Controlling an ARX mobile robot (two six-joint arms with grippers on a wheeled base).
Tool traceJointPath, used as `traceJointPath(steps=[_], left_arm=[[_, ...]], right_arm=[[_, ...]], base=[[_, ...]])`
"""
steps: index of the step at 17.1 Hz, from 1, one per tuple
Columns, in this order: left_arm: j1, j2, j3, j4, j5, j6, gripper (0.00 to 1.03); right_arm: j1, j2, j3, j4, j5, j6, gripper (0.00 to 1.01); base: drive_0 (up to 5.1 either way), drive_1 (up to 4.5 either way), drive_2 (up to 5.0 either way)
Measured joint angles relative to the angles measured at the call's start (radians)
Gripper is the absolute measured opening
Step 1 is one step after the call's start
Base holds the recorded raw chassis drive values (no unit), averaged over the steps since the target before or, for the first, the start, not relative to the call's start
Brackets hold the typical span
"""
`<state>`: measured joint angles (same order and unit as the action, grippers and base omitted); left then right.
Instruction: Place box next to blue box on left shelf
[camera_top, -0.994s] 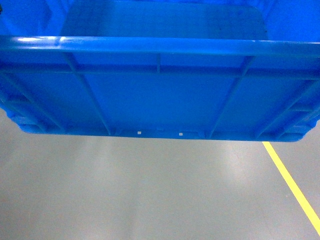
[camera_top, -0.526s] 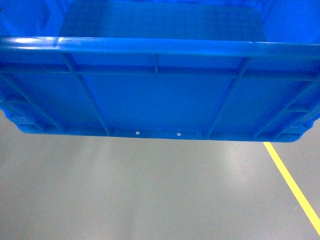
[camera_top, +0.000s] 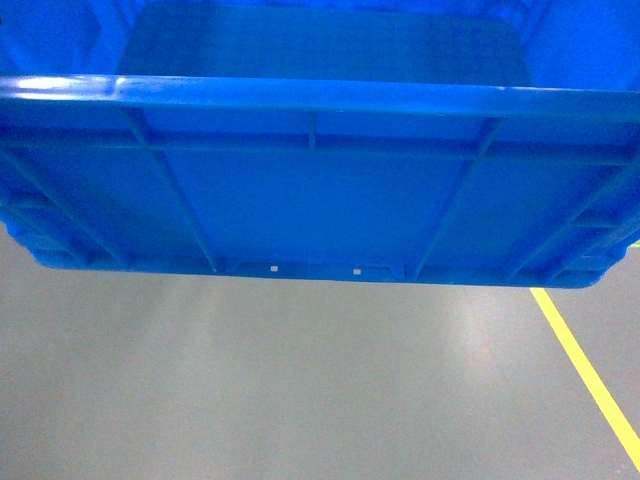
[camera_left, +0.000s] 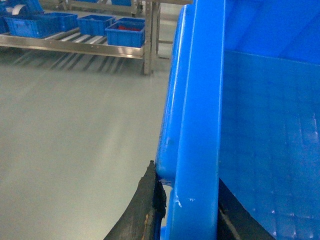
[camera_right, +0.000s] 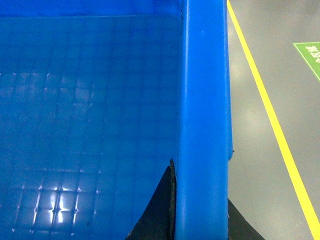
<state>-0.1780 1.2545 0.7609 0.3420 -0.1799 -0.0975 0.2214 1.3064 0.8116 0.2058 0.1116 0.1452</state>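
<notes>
Grey floor below, box (camera_top: 320, 190) fills upper frame, left gripper (camera_left: 187, 210) and right gripper (camera_right: 200, 210) clamped on its side rims; carry it level toward shelf (camera_left: 75, 46) upper left.

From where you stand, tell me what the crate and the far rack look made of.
Crate: moulded plastic by the look, glossy blue, with ribbed walls and a shiny rolled rim. Rack: likely bare steel, a dull grey sheen on its front rail.
</notes>
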Motion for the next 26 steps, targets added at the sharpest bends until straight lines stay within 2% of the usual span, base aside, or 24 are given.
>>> traceJointPath(steps=[26], left_arm=[[0.000, -0.001, 0.000, 0.002, 0.000, -0.001, 0.15]], right_arm=[[0.000, 0.000, 0.000, 0.003, 0.000, 0.000, 0.08]], base=[[0.0, 4.19, -4.1]])
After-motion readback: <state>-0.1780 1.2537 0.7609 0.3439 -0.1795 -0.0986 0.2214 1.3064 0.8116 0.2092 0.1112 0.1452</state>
